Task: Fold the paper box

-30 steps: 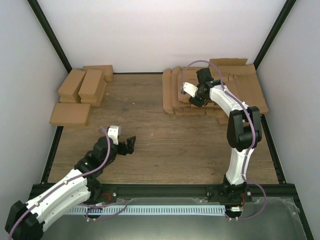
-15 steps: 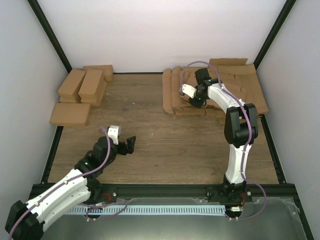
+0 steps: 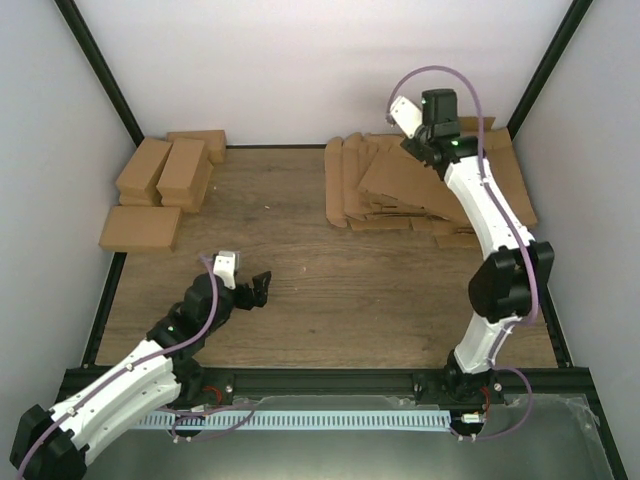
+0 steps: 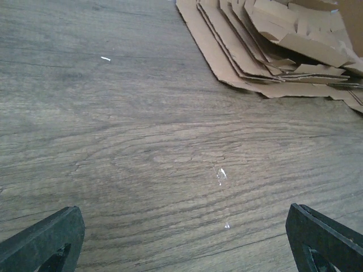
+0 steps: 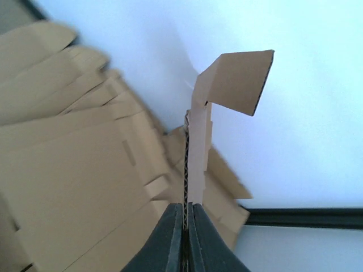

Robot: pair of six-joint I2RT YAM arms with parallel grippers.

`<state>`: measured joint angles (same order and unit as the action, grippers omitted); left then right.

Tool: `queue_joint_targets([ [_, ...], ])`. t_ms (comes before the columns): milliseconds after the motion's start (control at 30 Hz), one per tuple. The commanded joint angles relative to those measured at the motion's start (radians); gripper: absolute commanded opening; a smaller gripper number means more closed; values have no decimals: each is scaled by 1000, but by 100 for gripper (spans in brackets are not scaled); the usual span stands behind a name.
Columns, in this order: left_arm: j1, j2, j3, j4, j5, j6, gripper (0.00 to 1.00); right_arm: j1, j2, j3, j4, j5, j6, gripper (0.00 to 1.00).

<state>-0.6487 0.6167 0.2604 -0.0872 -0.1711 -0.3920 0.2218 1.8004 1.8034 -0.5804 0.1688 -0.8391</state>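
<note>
My right gripper (image 3: 424, 143) is raised over the back right of the table and shut on the edge of the paper box (image 3: 398, 178), a flat brown cardboard sheet with flaps that hangs tilted above the pile. In the right wrist view the sheet (image 5: 194, 153) stands edge-on between my shut fingers (image 5: 186, 212), with one flap bent over at its top. My left gripper (image 3: 262, 286) is open and empty, low over bare wood at the front left; its two fingertips (image 4: 45, 241) show at the bottom corners of the left wrist view.
A thick pile of flat cardboard sheets (image 3: 350, 195) lies at the back right; it also shows in the left wrist view (image 4: 266, 51) and the right wrist view (image 5: 62, 187). Several narrow brown boxes (image 3: 165, 175) are stacked at the back left. White walls close the back and sides.
My right arm has risen up and back from the pile, lifting one cardboard sheet with it. The left arm has not moved.
</note>
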Motion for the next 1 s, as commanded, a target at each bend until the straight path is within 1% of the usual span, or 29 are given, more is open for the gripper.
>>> queue_joint_targets([
  [0,-2,-17,-12,23,5,4,100,2,-130,2,156,97,98,1],
  [67,-2,-20,-12,21,6,3,100,22,-189,-19,156,44,118,1],
  [133,-2,-23,-13,20,2,2,100,72,-255,-25,54,-89,112,4],
  [167,-2,-25,-13,19,-1,1,100,112,-285,-44,12,-145,109,6],
  [200,-2,-26,-13,17,-5,-2,100,164,-314,-70,-23,-165,109,7],
  [267,-2,-30,-11,8,-14,-6,100,296,-373,-140,-79,-166,150,8],
  [333,-2,-40,-1,-16,-20,-15,100,440,-425,-216,-131,-189,278,8],
  [400,-2,-57,26,-77,-46,-97,100,554,-479,-305,-144,-252,447,9],
  [433,-2,-68,42,-114,-53,-147,100,593,-512,-358,-133,-291,542,11],
  [467,-2,-84,62,-151,-54,-204,100,625,-545,-428,-106,-338,620,17],
  [533,-2,-127,93,-226,-59,-317,100,667,-613,-579,-32,-435,755,38],
  [567,-1,-150,104,-262,-65,-379,100,676,-650,-651,13,-483,802,51],
  [600,-2,-178,112,-296,-72,-428,100,678,-685,-718,60,-508,850,69],
  [633,-2,-205,117,-319,-75,-463,100,679,-721,-773,97,-503,898,92],
  [667,-2,-229,118,-331,-67,-481,100,677,-763,-818,118,-461,948,99],
  [733,-2,-259,114,-317,-11,-476,100,677,-807,-861,114,-402,1026,100],
  [800,-2,-256,100,-273,52,-451,100,675,-816,-887,78,-313,1116,100],
  [833,-2,-238,92,-256,76,-438,100,671,-806,-893,44,-267,1172,100],
  [900,-2,-179,81,-208,131,-411,100,645,-775,-906,-16,-220,1230,100],
  [967,-2,-97,79,-148,199,-396,100,591,-763,-943,-29,-240,1257,100],
])
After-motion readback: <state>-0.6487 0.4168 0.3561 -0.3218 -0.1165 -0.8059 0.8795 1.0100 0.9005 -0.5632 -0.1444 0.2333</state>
